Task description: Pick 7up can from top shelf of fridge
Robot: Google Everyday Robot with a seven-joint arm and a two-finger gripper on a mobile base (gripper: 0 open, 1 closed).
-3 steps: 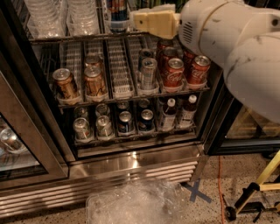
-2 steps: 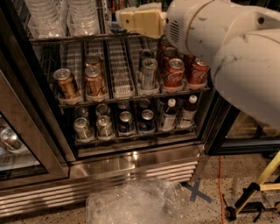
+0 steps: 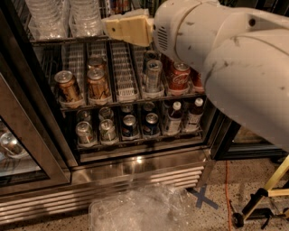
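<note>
The fridge (image 3: 135,169) stands open in front of me, its glass door (image 3: 27,149) swung out to the right. The top shelf (image 3: 67,40) holds whitish translucent plastic cups (image 3: 49,18) behind a thin steel rail. My cream-coloured gripper (image 3: 124,28) points left at the height of that rail, just right of the cups. The big white arm (image 3: 226,54) covers the right part of the top shelf. No green 7up can shows; it is hidden or out of view. A can with red and dark markings (image 3: 119,4) shows partly above the gripper.
The middle rack holds brown cans (image 3: 67,85), a silver can (image 3: 153,72) and red Coca-Cola cans (image 3: 180,76). The lower rack holds several cans (image 3: 131,124) and dark bottles (image 3: 174,115). Clear plastic (image 3: 144,210) and a blue tape cross (image 3: 203,198) lie on the floor. A yellow stand (image 3: 271,189) is at the right.
The gripper and arm have moved left along the top shelf, towards the cups. The arm now covers more of the fridge's right side.
</note>
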